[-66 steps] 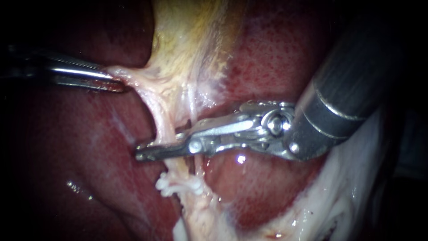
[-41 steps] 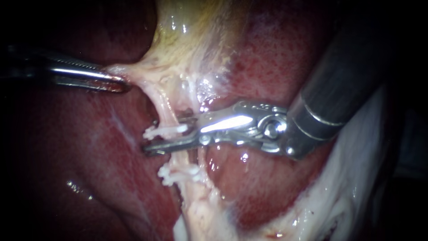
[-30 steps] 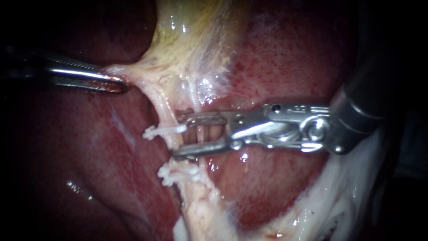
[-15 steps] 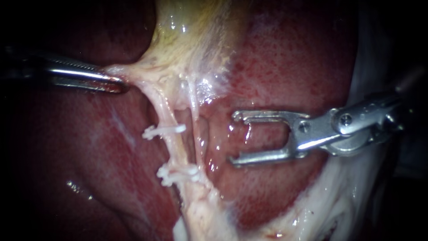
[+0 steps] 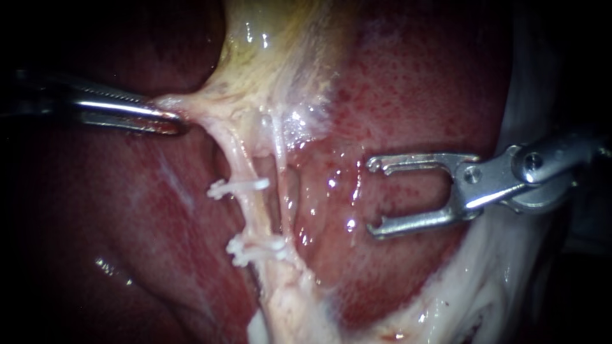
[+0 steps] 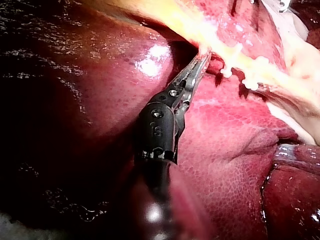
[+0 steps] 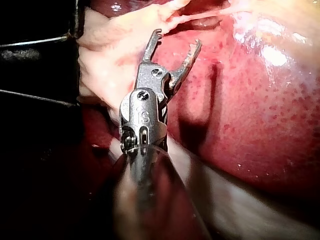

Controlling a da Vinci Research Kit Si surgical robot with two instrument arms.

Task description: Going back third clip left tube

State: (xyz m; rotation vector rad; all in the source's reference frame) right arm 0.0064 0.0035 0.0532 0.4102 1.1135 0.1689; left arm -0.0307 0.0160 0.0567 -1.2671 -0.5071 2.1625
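Note:
The left tube (image 5: 245, 191) runs pale down the middle, with a thinner right tube (image 5: 280, 185) beside it. One white clip (image 5: 237, 186) sits across the left tube, and a cluster of white clips (image 5: 255, 250) lies lower on it. My right instrument (image 5: 375, 197) stands to the right of both tubes, its jaws open and empty; the right wrist view shows the same (image 7: 177, 40). My left instrument (image 5: 167, 118) is shut on the edge of the pale tissue above the tubes and holds it to the left (image 6: 202, 56).
The yellowish gallbladder (image 5: 274, 51) hangs above the tubes. Red liver (image 5: 414, 89) lies behind and on both sides. White fatty tissue (image 5: 484, 280) borders the lower right, under the right instrument's shaft.
The right instrument's jaws, closed around the left tube, opened and left a new white clip on it. They then drew back to the right, open and empty. The left instrument held still.

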